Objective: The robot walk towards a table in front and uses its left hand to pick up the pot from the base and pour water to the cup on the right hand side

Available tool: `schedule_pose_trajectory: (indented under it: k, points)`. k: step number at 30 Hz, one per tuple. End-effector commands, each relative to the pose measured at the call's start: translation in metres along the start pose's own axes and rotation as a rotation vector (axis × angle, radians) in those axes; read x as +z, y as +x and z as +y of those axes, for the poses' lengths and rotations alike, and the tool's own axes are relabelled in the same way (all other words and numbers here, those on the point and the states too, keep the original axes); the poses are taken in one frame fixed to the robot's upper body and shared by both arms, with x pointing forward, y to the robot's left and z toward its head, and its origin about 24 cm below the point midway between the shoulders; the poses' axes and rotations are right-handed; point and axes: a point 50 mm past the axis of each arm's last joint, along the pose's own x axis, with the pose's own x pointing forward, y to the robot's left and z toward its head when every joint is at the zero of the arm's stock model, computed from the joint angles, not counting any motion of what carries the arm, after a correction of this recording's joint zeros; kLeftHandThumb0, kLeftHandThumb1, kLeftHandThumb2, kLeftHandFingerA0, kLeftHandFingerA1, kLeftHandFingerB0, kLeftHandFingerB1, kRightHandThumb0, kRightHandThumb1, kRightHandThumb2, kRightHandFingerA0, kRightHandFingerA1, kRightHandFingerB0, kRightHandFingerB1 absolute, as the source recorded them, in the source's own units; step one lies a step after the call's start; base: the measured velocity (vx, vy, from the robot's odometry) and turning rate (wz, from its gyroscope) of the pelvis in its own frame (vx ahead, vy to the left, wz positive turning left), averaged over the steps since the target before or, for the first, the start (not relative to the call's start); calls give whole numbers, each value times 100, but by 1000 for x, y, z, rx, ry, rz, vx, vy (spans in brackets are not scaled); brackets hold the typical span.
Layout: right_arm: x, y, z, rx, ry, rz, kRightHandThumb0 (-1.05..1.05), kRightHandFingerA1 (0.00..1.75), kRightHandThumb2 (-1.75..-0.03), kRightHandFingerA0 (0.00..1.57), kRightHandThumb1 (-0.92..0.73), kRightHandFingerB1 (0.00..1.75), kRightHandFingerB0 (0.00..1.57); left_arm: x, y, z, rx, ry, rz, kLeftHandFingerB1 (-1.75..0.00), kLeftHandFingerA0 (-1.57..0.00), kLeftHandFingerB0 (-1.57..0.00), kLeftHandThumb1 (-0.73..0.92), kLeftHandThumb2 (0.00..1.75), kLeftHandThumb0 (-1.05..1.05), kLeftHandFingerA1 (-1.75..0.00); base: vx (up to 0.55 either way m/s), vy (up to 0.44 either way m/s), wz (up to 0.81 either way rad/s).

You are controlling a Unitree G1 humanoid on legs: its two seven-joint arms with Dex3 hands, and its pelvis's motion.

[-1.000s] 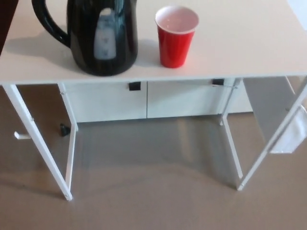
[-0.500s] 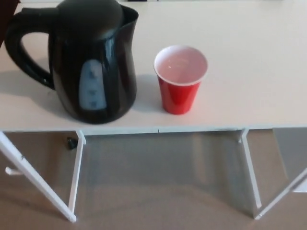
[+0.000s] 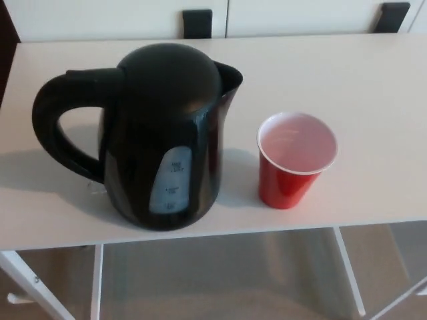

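A black electric kettle (image 3: 167,133) stands upright on the white table (image 3: 373,87), near its front edge. Its loop handle (image 3: 57,123) points to the picture's left and its spout to the right. A pale water-level window shows on its front. The base under it cannot be made out. A red plastic cup (image 3: 293,163) with a white inside stands upright just right of the kettle, a small gap between them. Whether the cup holds anything I cannot tell. Neither of my hands shows in the head view.
White table legs (image 3: 97,283) run down to a beige floor (image 3: 220,277) below the front edge. Behind the table stands a white cabinet front with two dark handles (image 3: 197,23). Bare tabletop stretches to the right of and behind the cup.
The whole picture has shifted: the camera has come closer and now looks down on the tabletop, so kettle and cup appear larger and lower. Neither object has moved on the table.
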Motion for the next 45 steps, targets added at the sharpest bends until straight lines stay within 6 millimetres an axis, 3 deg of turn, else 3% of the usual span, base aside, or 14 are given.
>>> schedule_pose_trajectory:
  k: [1,6,20,22,26,27,28,29,30,31,32,33,42,45]
  points:
    - [5,-1,-3,-3,-5,-24,-19,73,-70,46,-46,45,35,5,-3,5,22,-4,-15,-38,-46,-33,51,55,-20,-44,-2,-111,7]
    - [8,3,1,-7,6,-29,-19,75,-67,51,-45,48,38,11,-1,2,14,-16,-22,-37,-43,-32,50,54,-18,-44,-14,-111,8]
    - [7,3,2,4,2,-34,-17,65,-68,38,-49,45,35,13,2,-2,10,-14,-32,-38,-41,-32,48,54,-21,-44,-14,45,-3]
    - [7,2,2,13,-4,-40,-21,73,-68,43,-46,47,36,14,2,-2,4,-12,-28,-43,-39,-32,43,61,-27,-48,27,201,-1]
    - [7,3,4,17,-3,-44,-17,72,-71,41,-47,46,34,18,2,-4,-8,-5,-36,-37,-41,-30,51,55,-21,-43,4,45,3]
    - [7,3,5,15,-1,-41,-19,60,-68,35,-45,43,32,19,3,-5,-9,-4,-38,-53,-36,-21,31,83,-16,-60,-25,-31,7]
    - [7,4,4,9,-1,-37,-19,60,-68,35,-45,43,32,19,3,-5,-7,-6,-39,-53,-36,-21,31,83,-16,-60,-95,-43,1]
    - [7,4,5,4,5,-33,-19,63,-67,38,-46,44,34,19,4,-6,-14,0,-39,-37,-43,-30,49,54,-21,-43,0,0,0]
    - [7,5,5,0,17,-32,-17,65,-68,42,-47,44,33,19,4,-7,-17,8,-39,-52,-35,-17,33,84,-18,-60,-56,-69,8]
    - [7,5,6,-4,29,-31,-17,65,-68,42,-47,44,33,20,4,-7,-15,14,-38,-52,-35,-17,33,84,-18,-60,0,0,0]
    - [8,6,6,-7,34,-32,-15,66,-69,45,-48,44,35,20,5,-7,-12,12,-39,-52,-43,-19,31,83,-17,-63,0,0,0]
    - [8,6,7,-2,31,-34,-16,67,-69,44,-49,44,33,21,5,-7,-7,8,-38,-38,-52,-33,48,54,-20,-44,0,0,0]
    - [10,8,10,3,16,-44,-20,75,-66,48,-51,48,38,23,8,-11,-13,-11,-41,-38,-57,-32,47,54,-20,-49,0,0,0]
    - [11,8,11,7,22,-43,-19,75,-67,50,-51,48,39,24,8,-12,-13,0,-46,-38,-48,-32,51,55,-21,-45,0,0,0]
